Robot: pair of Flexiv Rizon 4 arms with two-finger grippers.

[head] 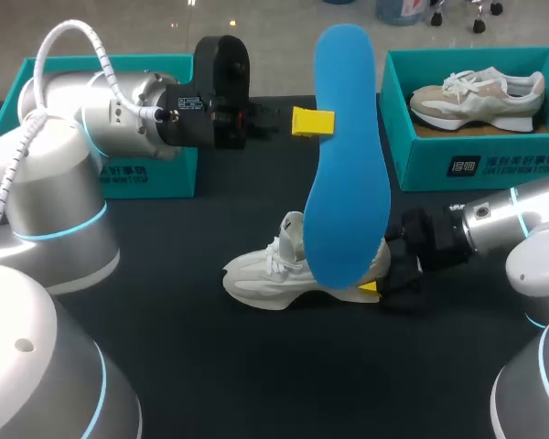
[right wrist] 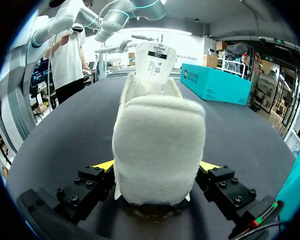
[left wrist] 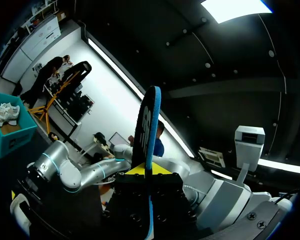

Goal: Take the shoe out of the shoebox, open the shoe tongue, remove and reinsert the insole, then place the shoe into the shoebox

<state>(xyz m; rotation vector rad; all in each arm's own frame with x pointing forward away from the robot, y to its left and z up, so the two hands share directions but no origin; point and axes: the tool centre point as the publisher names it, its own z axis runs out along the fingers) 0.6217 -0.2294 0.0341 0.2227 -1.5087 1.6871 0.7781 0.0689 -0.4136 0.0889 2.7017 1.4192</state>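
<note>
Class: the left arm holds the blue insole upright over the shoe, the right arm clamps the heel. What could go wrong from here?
The left end effector pinches the insole at one edge only; it may twist or slip while lowered.
Its lower end could snag on the upright tongue instead of entering the shoe.
The right end effector grips only the heel, so pushing might tip the shoe.

A black table (head: 256,366) (its top matte) spreads across the scene.
</note>
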